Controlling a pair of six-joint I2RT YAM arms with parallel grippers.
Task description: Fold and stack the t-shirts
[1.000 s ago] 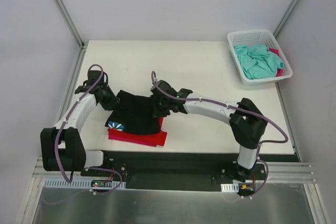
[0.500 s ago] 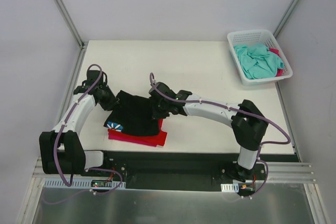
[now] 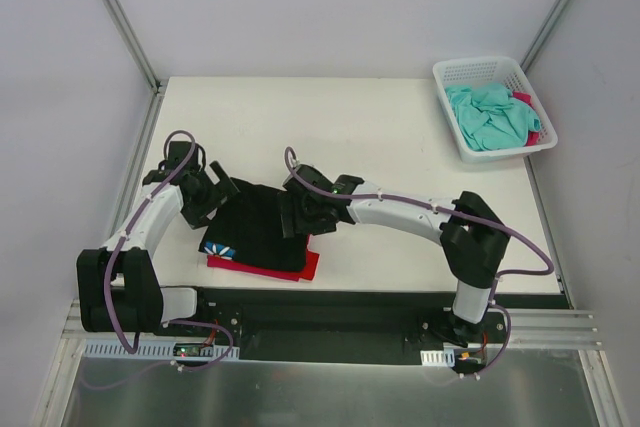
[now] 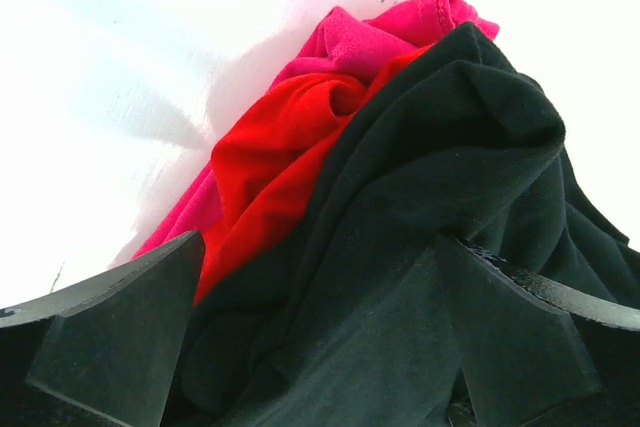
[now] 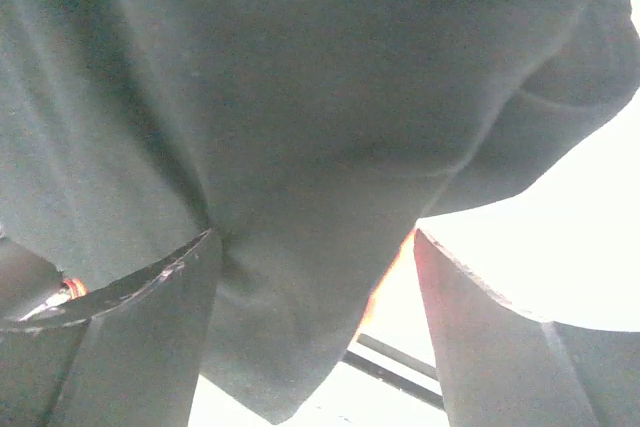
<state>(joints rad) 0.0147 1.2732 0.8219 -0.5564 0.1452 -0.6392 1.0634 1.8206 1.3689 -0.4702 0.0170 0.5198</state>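
Stacking step, apparently: black cloth t-shirt with daisy print (image 3: 258, 230) atop folded red t-shirt (image 3: 306, 266) and pink t-shirt (image 4: 362, 39), at 7 o'clock on white table (image 3: 400, 137). Left gripper (image 4: 315, 247) at its 9 o'clock edge, right gripper (image 5: 315, 237) at 3 o'clock, both spread around loose cloth. Probable next: lifting clear, then fetching crumpled teal t-shirt (image 3: 488, 115) from white mesh basket (image 3: 447, 75), 1 o'clock.
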